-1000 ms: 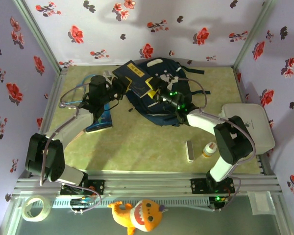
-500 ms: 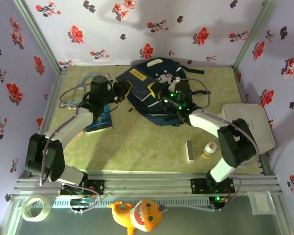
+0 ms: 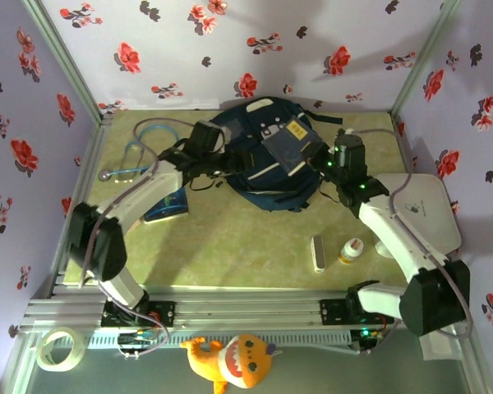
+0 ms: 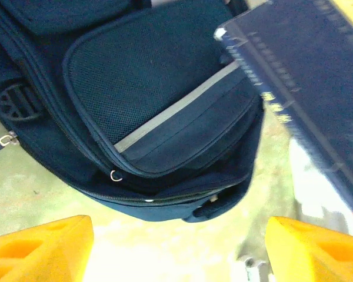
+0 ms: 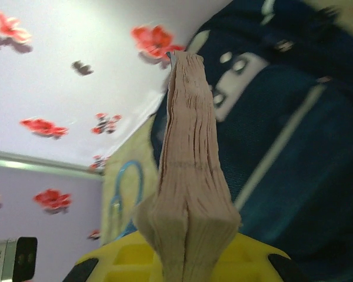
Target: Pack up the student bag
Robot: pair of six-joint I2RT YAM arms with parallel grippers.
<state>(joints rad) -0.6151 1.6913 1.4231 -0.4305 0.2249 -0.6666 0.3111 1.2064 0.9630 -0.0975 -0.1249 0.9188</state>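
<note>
Yellow fingers (image 4: 41, 249) of the left end effector (image 4: 179, 247) stand wide apart with nothing between them; the student bag (image 4: 165, 88) lies on the green counter (image 3: 230, 238) just ahead of them, mesh pocket (image 4: 141, 70) facing. Right end effector (image 5: 188, 258) is clamped tight on the page edge of a thick book (image 5: 191, 164), which reaches over the bag's front beyond its tips. Bag lies between the two end effectors.

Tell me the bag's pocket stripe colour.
The stripe on the student bag: light grey; clearest in left wrist view.
</note>
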